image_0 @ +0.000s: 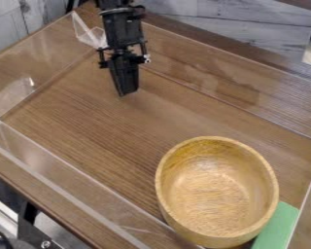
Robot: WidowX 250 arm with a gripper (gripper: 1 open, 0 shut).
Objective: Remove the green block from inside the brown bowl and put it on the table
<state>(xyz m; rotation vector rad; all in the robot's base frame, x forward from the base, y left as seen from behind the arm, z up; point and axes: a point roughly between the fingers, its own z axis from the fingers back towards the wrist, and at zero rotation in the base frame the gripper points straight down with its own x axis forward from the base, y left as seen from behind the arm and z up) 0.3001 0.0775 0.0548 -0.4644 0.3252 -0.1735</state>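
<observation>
The end effector point(125, 88), pinched empty, hangs near the table's point(93, 126) far edge; the bowl point(218, 191) sits toward the near right corner.

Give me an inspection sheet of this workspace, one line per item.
Surface: wood-grain table, low clear walls.
Job's things: bowl at near right, hollow looks empty; no green block seen inside.
Job's block: the green one, beside the bowl at the table's edge.
Grippers: gripper shut, holding nothing, pointing down over the far left of the table.
Cables: a dark one at near left, below the table's edge.
Surroundings: pale wall behind.
</observation>
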